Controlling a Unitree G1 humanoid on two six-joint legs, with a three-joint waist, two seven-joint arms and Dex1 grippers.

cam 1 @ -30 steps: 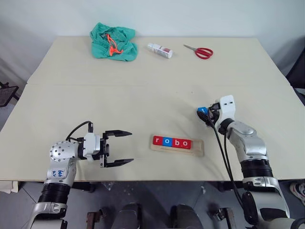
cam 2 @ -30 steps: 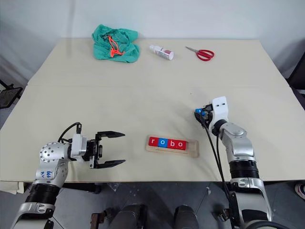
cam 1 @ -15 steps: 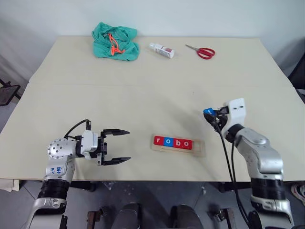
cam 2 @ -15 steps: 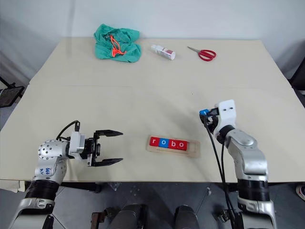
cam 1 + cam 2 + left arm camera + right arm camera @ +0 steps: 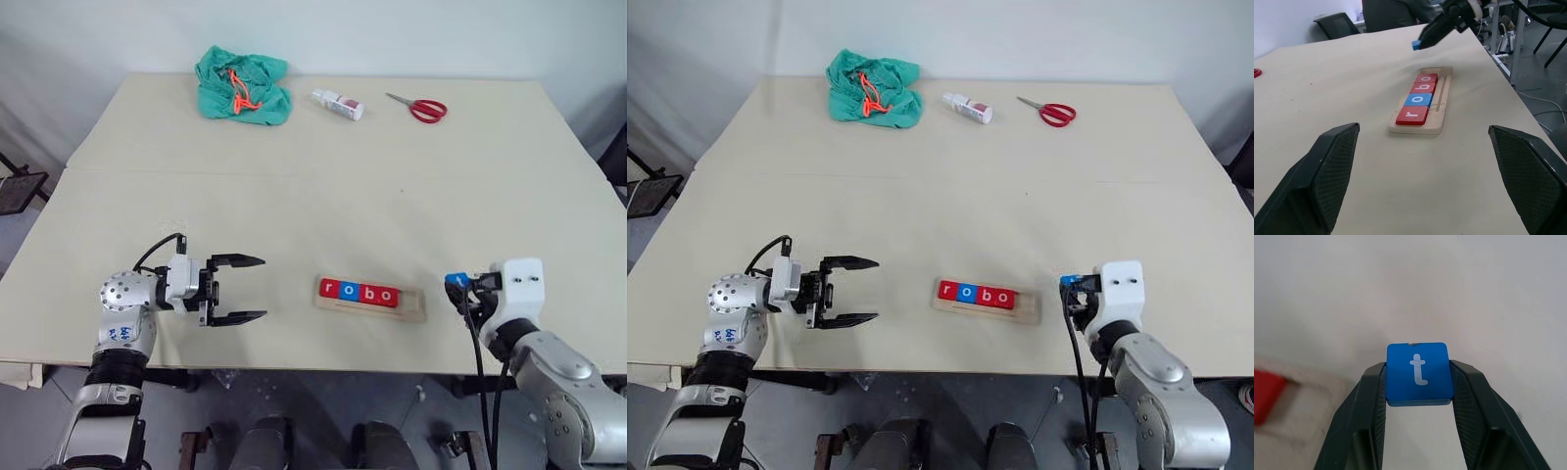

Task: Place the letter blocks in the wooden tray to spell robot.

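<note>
Right pincer (image 5: 1418,396) clamped on blue "t" block (image 5: 1419,372) — just right of wooden tray (image 5: 370,304) holding r-o-b-o (image 5: 359,292). Left pincer (image 5: 247,289) spread wide, empty, over worktop (image 5: 323,186).

A pale beige table (image 5: 323,186) is set against a white wall (image 5: 392,34), with dark chairs (image 5: 1337,24) seen beyond it.

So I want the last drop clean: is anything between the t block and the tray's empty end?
Nothing visible. The right tool holds the t block just off the tray's free right end, with only bare table between them.
</note>
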